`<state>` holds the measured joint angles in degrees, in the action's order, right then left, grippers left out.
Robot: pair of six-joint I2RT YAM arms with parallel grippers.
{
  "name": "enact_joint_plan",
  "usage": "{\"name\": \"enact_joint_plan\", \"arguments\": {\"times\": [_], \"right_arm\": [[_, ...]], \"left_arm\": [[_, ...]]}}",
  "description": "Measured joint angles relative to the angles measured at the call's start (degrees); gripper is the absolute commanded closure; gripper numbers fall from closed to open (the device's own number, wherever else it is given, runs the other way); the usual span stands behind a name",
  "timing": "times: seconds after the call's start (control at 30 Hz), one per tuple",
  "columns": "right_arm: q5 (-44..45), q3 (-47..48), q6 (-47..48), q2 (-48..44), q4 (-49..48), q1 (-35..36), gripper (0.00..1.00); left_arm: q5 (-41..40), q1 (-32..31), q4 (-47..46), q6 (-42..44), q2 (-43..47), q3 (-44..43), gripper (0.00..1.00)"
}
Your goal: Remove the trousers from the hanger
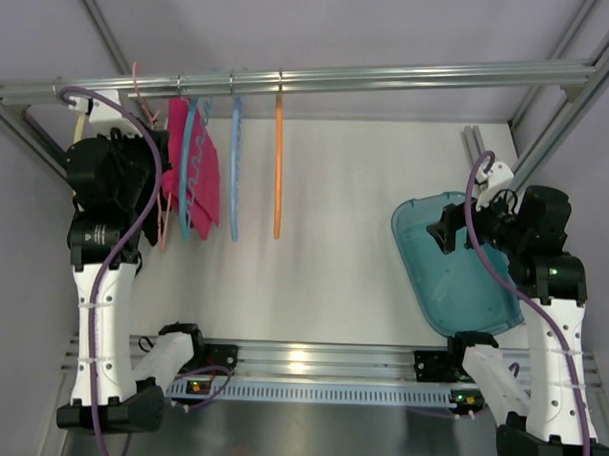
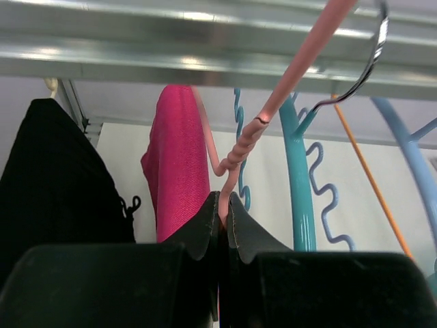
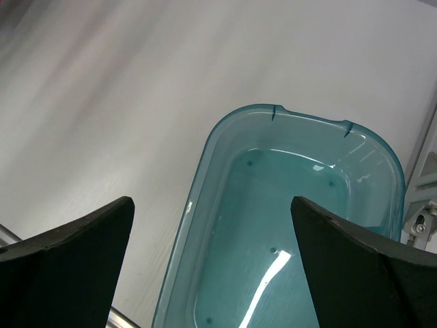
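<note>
The magenta trousers (image 1: 208,170) hang under the rail at the far left; in the left wrist view (image 2: 179,157) they drape over one arm of the pale salmon hanger (image 2: 239,154). The hanger's thin lower bar shows in the top view (image 1: 164,228). My left gripper (image 1: 163,133) is beside the trousers, and in its wrist view (image 2: 224,201) it is shut on the hanger's thin stem just below the twisted neck. My right gripper (image 1: 446,231) is open and empty above the teal tub (image 3: 293,225), also seen from its wrist (image 3: 212,219).
The metal rail (image 1: 320,80) carries a teal hanger (image 1: 187,174), a light blue hanger (image 1: 234,171) and an orange hanger (image 1: 278,167). A black garment (image 2: 58,178) hangs left of the trousers. The teal tub (image 1: 482,294) lies at the right.
</note>
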<state>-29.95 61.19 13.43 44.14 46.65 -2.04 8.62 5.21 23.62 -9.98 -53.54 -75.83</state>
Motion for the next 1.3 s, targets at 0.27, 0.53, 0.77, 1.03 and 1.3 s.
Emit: {"name": "enact_joint_plan", "arguments": {"times": [0.27, 0.53, 0.77, 1.03, 1.3], "right_arm": [[0.3, 0.0, 0.0, -0.6, 0.0, 0.0, 0.01], [0.3, -0.1, 0.0, -0.6, -0.1, 0.0, 0.01], [0.6, -0.5, 0.0, -0.9, -0.3, 0.0, 0.01], [1.3, -1.2, 0.0, -2.1, -0.2, 0.0, 0.0], [1.4, -1.2, 0.0, -2.0, -0.3, 0.0, 0.0]], "left_arm": [[1.4, 0.0, -0.9, -0.2, 1.7, -2.9, 1.0], [1.8, 0.0, 6.0, -2.0, 6.1, -1.9, 1.0], [1.8, 0.0, 9.6, -3.8, 4.2, -1.3, 1.0], [1.8, 0.0, 11.2, -5.0, 2.9, 1.4, 1.0], [2.5, 0.0, 10.9, -5.2, -0.5, 1.2, 1.0]]}}
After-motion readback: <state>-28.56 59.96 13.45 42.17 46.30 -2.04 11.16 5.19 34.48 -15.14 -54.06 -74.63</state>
